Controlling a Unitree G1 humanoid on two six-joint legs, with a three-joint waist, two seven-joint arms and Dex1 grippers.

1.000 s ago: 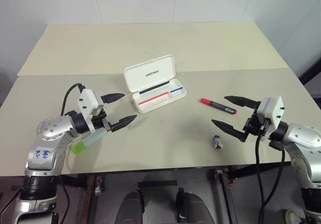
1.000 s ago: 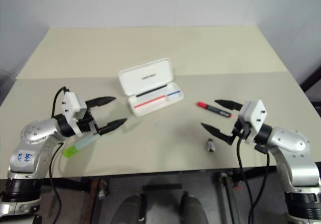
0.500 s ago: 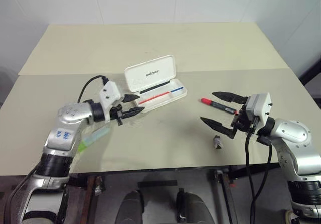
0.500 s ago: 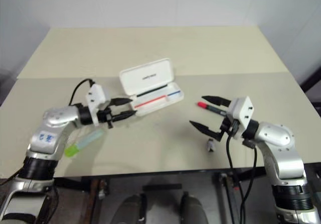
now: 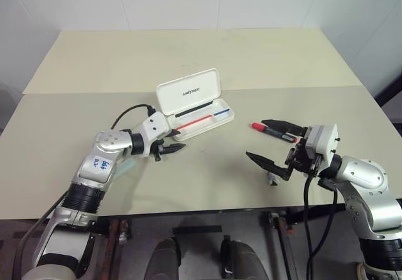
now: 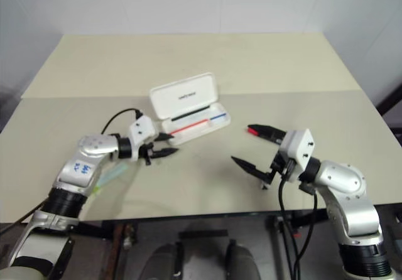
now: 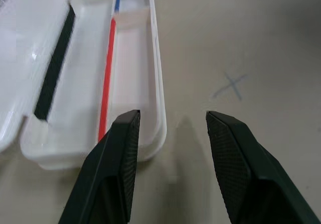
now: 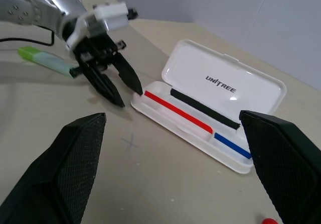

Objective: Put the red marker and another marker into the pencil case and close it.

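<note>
Beneath one of the right tool's (image 5: 276, 143) wide-spread fingers, the red marker (image 5: 267, 129) lies cap toward the open pencil case (image 5: 196, 105).

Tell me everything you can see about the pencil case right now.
The pencil case is a white, rounded-corner box of hard-looking plastic, lying open on the beige table. Its hinged lid leans back, showing dark "unitree" lettering and a black strip inside. The tray has a red stripe and a blue one, and holds no markers. The left gripper hovers open at its near end.
</note>
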